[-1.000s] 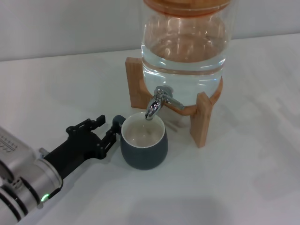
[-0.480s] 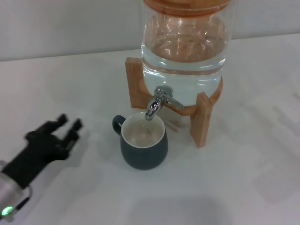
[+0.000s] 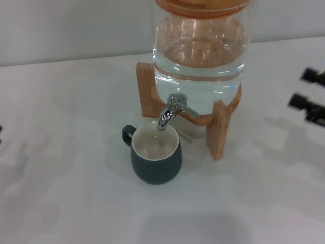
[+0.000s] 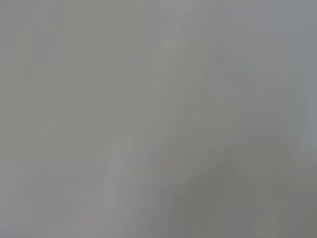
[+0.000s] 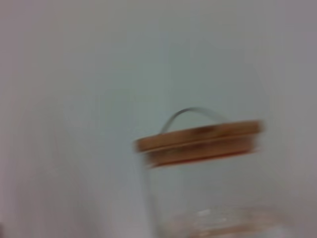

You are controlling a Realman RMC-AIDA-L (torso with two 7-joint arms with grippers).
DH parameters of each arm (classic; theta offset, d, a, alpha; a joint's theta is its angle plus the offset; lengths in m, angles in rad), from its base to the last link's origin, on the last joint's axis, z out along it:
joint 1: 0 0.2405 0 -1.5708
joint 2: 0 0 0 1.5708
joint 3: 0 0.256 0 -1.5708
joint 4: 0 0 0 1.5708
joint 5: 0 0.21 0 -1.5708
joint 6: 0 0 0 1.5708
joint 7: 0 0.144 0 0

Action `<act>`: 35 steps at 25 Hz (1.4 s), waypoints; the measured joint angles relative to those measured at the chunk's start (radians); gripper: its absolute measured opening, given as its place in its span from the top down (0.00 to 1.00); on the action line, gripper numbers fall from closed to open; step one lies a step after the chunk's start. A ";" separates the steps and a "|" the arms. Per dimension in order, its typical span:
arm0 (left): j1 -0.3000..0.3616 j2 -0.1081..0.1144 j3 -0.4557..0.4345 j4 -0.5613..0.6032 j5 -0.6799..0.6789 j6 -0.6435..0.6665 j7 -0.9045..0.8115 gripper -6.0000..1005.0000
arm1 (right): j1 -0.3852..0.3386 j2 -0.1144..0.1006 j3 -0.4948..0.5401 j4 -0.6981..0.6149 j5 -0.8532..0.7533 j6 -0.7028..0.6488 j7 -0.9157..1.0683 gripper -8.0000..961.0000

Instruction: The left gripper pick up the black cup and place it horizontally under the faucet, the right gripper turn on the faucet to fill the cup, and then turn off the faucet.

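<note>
Head view: black cup [image 3: 155, 155] stood upright beneath faucet [image 3: 171, 110] spout, ready for filling. Right gripper [image 3: 310, 94] fingers spread wide, empty, well apart from faucet lever. Left gripper unseen.

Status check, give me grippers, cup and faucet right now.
Right gripper open at the right edge, clear of the faucet. Left gripper out of view. Black cup upright under the spout. Nothing in the way.
</note>
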 joint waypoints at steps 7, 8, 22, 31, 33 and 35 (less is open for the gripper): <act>0.028 0.003 0.000 -0.042 -0.108 0.003 -0.024 0.56 | 0.000 0.002 -0.202 -0.156 -0.019 -0.028 0.163 0.17; 0.030 0.003 0.000 -0.043 -0.111 0.003 -0.026 0.56 | 0.000 0.001 -0.229 -0.180 -0.019 -0.042 0.184 0.17; 0.074 -0.002 0.000 -0.039 -0.133 0.025 -0.045 0.56 | -0.009 0.001 -0.492 -0.416 -0.138 -0.314 0.339 0.17; 0.075 -0.003 0.000 -0.036 -0.134 0.023 -0.045 0.56 | -0.007 0.001 -0.500 -0.421 -0.141 -0.373 0.341 0.17; 0.073 -0.003 0.001 -0.035 -0.134 0.022 -0.045 0.56 | -0.005 0.001 -0.503 -0.421 -0.141 -0.375 0.341 0.17; 0.071 -0.003 0.002 -0.034 -0.134 0.021 -0.045 0.56 | 0.000 0.001 -0.505 -0.419 -0.141 -0.378 0.342 0.17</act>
